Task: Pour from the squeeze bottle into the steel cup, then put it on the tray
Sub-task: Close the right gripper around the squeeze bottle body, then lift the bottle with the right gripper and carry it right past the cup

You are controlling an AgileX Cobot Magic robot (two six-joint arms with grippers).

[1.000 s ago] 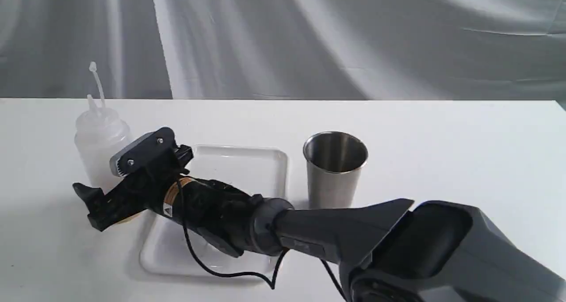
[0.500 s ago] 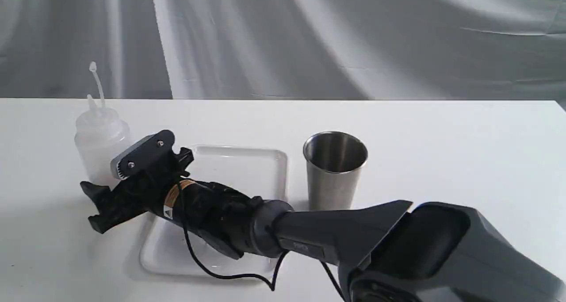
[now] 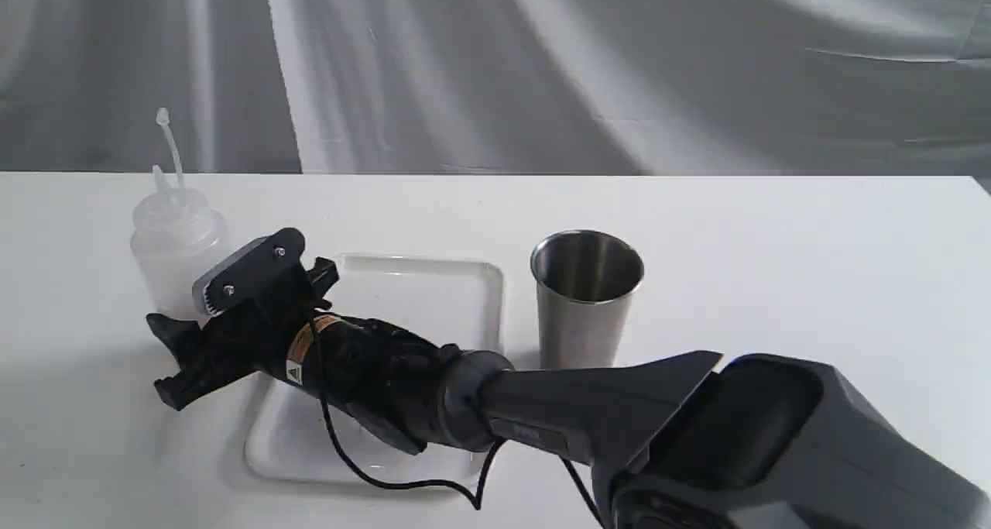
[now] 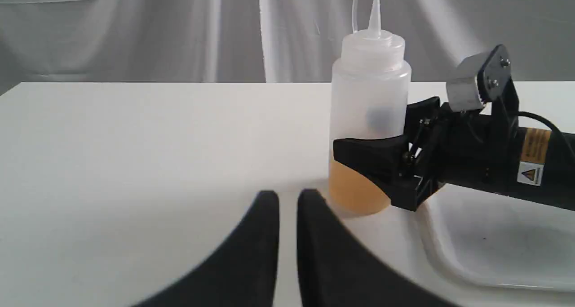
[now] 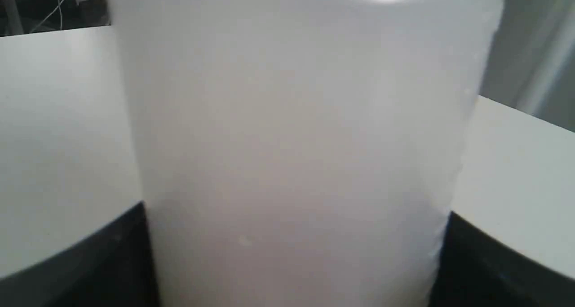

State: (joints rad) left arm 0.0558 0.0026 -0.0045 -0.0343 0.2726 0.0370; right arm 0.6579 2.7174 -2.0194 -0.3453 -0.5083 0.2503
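Note:
The squeeze bottle (image 3: pixel 174 242) stands upright on the table left of the tray (image 3: pixel 433 281), amber liquid in its lower part (image 4: pixel 355 190). My right gripper (image 3: pixel 182 312) reaches across the tray and is shut on the bottle's middle, one finger (image 4: pixel 373 156) in front and the other dimly seen through the plastic. In the right wrist view the bottle (image 5: pixel 296 140) fills the picture between both fingers (image 5: pixel 130 262). The steel cup (image 3: pixel 586 297) stands upright right of the tray. My left gripper (image 4: pixel 287 203) hovers shut, short of the bottle, holding nothing.
The right arm (image 3: pixel 581 413) lies low over the tray's near half, its cable (image 3: pixel 402 479) trailing onto the tray rim. A grey cloth backdrop hangs behind the table's far edge. White tabletop stretches to the right of the cup.
The right gripper's front finger has slid in against the bottle, and the fingers have closed on it. The bottle, cup and tray stay where they were.

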